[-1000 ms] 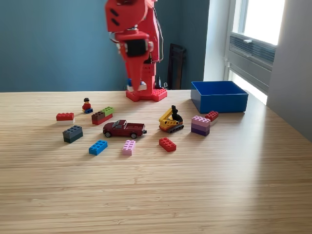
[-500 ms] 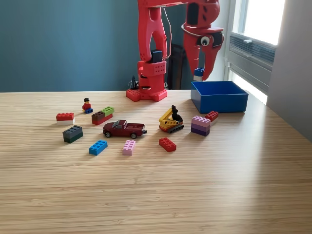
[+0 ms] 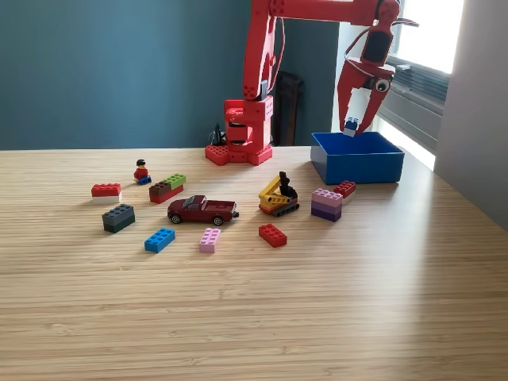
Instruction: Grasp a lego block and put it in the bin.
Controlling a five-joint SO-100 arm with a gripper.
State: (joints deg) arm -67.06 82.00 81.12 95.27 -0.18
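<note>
Exterior view: the red arm is reaching over the bin, which is sitting on the table at the view's right. The gripper is hanging above the bin's opening, pinching a small blue block. Loose bricks, a toy car and a digger are lying left of the bin.

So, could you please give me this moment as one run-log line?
phase: carry over bin | gripper: shut on blue brick | bin: brick above it, not released | table: other bricks untouched
</note>
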